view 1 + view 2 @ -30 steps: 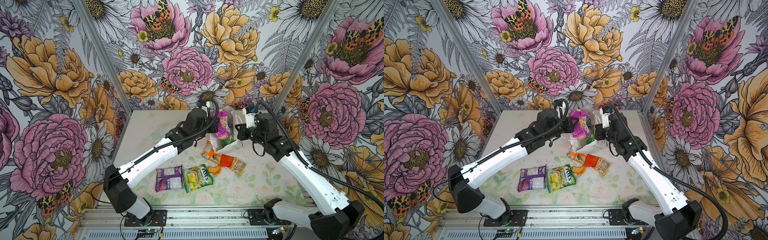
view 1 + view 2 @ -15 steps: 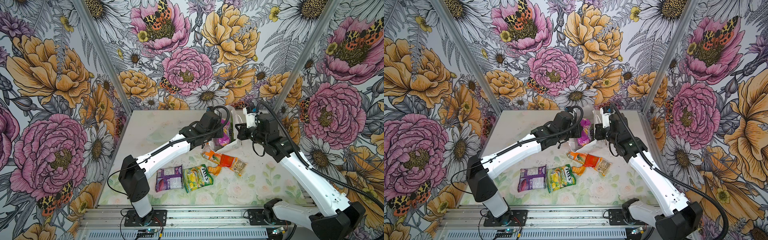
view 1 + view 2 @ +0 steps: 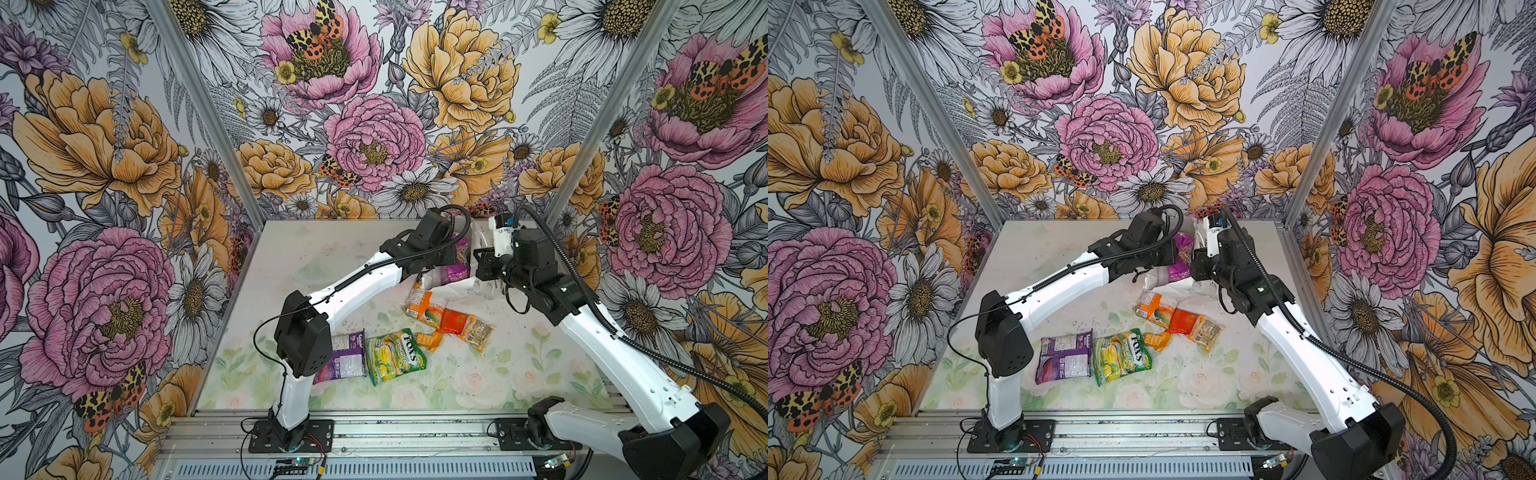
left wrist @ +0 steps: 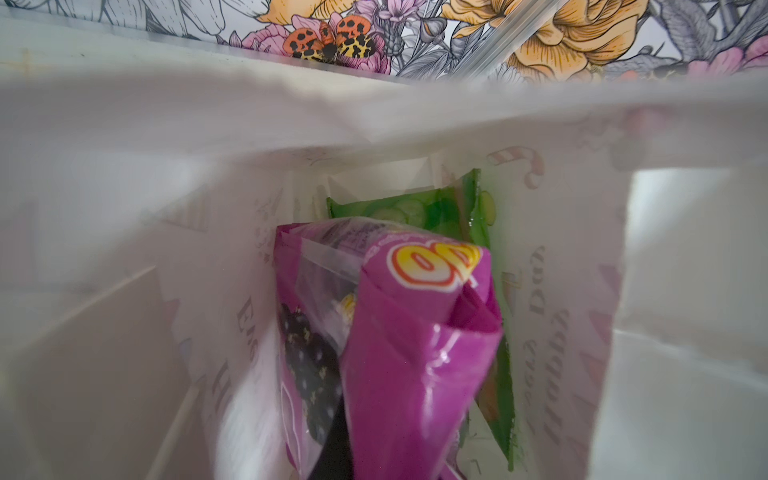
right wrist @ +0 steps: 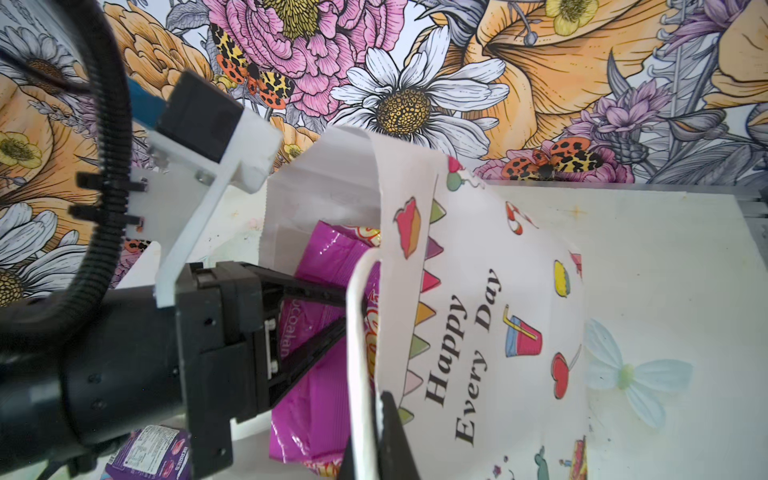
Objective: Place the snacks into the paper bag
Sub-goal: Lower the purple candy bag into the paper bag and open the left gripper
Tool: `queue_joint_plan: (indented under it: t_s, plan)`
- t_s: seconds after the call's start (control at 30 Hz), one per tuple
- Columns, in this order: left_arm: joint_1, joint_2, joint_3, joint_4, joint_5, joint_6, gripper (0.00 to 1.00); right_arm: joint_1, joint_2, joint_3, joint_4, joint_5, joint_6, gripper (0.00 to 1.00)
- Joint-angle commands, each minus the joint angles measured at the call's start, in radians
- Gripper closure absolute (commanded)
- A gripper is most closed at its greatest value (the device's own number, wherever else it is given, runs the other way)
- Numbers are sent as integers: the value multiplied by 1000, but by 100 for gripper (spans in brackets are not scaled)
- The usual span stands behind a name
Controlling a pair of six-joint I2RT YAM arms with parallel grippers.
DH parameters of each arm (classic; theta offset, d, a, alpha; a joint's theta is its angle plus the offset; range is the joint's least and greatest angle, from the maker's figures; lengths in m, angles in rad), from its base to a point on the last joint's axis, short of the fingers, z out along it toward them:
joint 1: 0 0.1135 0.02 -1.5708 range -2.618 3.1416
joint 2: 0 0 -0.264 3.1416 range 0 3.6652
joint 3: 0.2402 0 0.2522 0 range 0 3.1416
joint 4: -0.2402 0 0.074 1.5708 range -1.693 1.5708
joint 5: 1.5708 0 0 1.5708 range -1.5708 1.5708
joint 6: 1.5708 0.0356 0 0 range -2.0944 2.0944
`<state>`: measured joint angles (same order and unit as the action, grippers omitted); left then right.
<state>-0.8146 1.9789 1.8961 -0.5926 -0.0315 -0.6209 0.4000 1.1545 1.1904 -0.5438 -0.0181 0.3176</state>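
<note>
The bag (image 3: 478, 286) lies on its side by the far right corner of the counter (image 3: 332, 249), printed face up and mouth toward the left edge. The right gripper (image 5: 370, 453) is clamped on the upper rim of that mouth. The left gripper (image 5: 343, 311) reaches into the opening, closed on the magenta packet (image 4: 415, 353) — part of it is past the rim, the rest hangs outside. Deeper in the bag, against its bottom, lies a green packet (image 4: 415, 212).

Six packets are loose on the counter. Just in front of the bag's mouth an orange-white packet (image 3: 424, 303), a red-orange packet (image 3: 455, 322) and a clear packet (image 3: 478, 332) form a touching row slanting toward the near right corner, with a small orange packet (image 3: 428, 338) just beside the red-orange one. Nearer the front edge the purple packet (image 3: 345, 357) and the FOX'S packet (image 3: 395, 355) lie side by side — the left arm's elbow hides the purple one's edge.
</note>
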Motion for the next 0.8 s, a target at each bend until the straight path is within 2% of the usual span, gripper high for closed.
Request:
queue_joint_plan:
  t_s: [0.0, 0.17, 0.27, 0.5, 0.6, 0.77]
  plan:
    - [5, -14, 66, -16, 22, 2, 82, 2, -32, 2, 41, 31, 7, 100]
    - [2, -16, 79, -23, 36, 8, 57, 2, -38, -2, 42, 36, 6, 100]
    - [-10, -29, 98, -52, 2, 29, 48, 1, -43, -5, 41, 51, 0, 100]
    - [-27, -115, 109, -197, -136, 41, 35, -1, -37, -15, 38, 69, 4, 100]
    - [-31, -233, 33, -216, -217, 4, 32, -1, -35, -20, 38, 70, 5, 100]
    - [-33, -391, -105, -202, -261, -33, 27, -2, -39, -26, 38, 74, 3, 100]
